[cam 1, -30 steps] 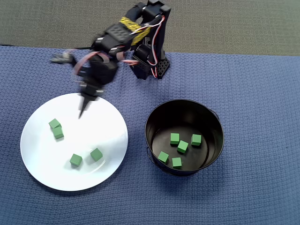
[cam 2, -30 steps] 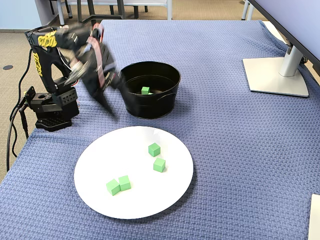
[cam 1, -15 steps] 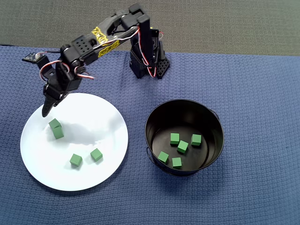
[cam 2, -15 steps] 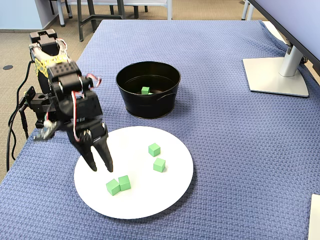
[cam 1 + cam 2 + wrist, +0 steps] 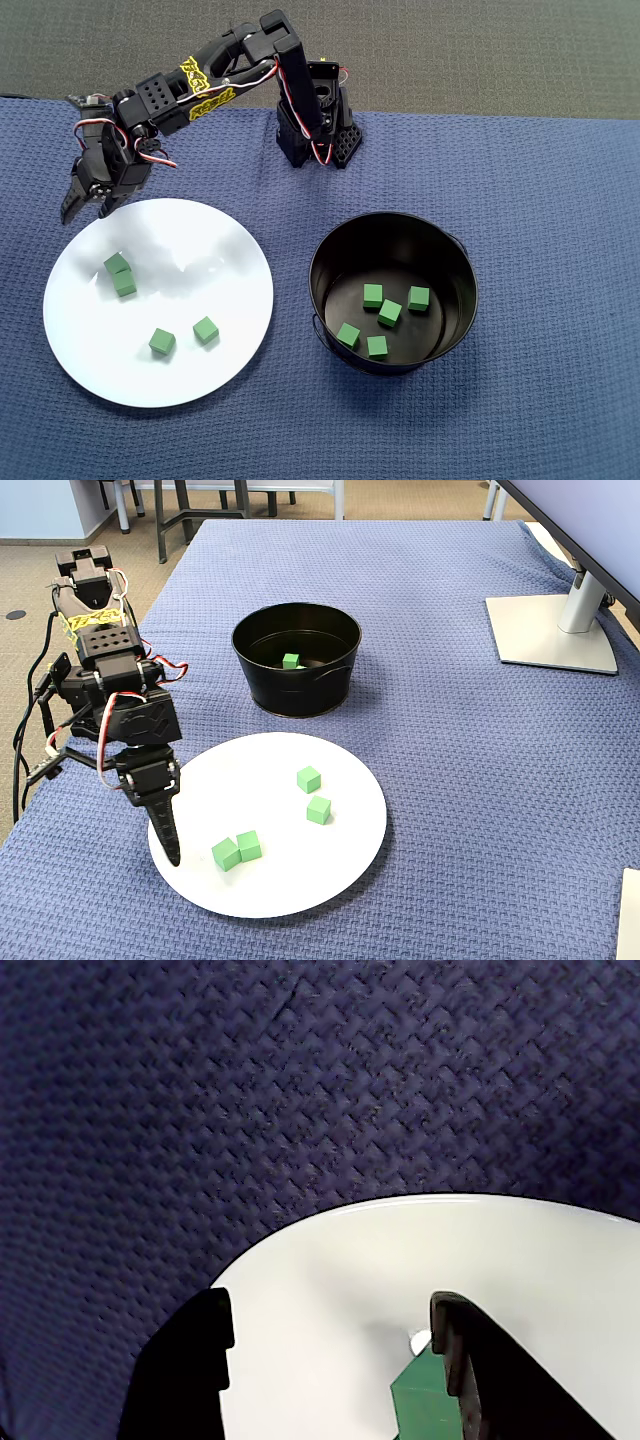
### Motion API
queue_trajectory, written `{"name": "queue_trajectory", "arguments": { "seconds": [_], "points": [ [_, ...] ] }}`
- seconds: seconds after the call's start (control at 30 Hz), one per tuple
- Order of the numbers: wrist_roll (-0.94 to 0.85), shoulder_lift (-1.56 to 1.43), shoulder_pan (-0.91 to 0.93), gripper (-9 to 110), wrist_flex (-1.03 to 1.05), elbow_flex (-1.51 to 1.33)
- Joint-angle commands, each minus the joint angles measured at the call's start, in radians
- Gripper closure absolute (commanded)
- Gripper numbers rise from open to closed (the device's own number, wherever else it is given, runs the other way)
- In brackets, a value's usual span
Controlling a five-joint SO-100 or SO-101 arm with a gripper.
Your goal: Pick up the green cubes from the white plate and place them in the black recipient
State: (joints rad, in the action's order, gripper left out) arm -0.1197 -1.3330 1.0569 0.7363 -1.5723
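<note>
The white plate (image 5: 230, 300) lies left of the black recipient (image 5: 330, 235) in the overhead view. Several green cubes (image 5: 124, 284) rest on the plate: two touching near its left side, two apart lower down. Several more green cubes (image 5: 389, 313) lie inside the recipient. My gripper (image 5: 85, 212) stands open over the plate's upper-left rim, empty. In the wrist view the gripper (image 5: 330, 1310) straddles bare plate (image 5: 520, 1260), and one green cube (image 5: 420, 1400) sits just inside the right finger (image 5: 480, 1390), partly hidden by it. In the fixed view the gripper (image 5: 168, 848) points down, left of the touching cube pair (image 5: 237, 850).
The arm's base (image 5: 312, 135) stands at the far edge of the blue woven cloth (image 5: 550, 200). A monitor stand (image 5: 550, 630) sits at the right in the fixed view. A pale object (image 5: 630, 915) shows at the bottom right corner.
The arm has swung left in the overhead view, from above the plate's upper part to its upper-left rim, and dropped lower. The cubes have not moved.
</note>
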Motion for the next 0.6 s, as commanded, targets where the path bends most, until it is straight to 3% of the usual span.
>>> {"name": "queue_trajectory", "arguments": {
  "seconds": [0.0, 0.1, 0.23, 0.33, 0.57],
  "points": [
    [-0.124, -0.023, -0.038, 83, 0.038, 0.031],
    [-0.322, -0.028, -0.086, 82, 0.041, 0.02],
    [-0.753, -0.018, -0.14, 77, 0.064, 0.009],
    [-0.988, -0.017, -0.132, 75, -0.034, -0.031],
    [-1.397, -0.003, -0.101, 73, -0.098, -0.06]
  ]
}}
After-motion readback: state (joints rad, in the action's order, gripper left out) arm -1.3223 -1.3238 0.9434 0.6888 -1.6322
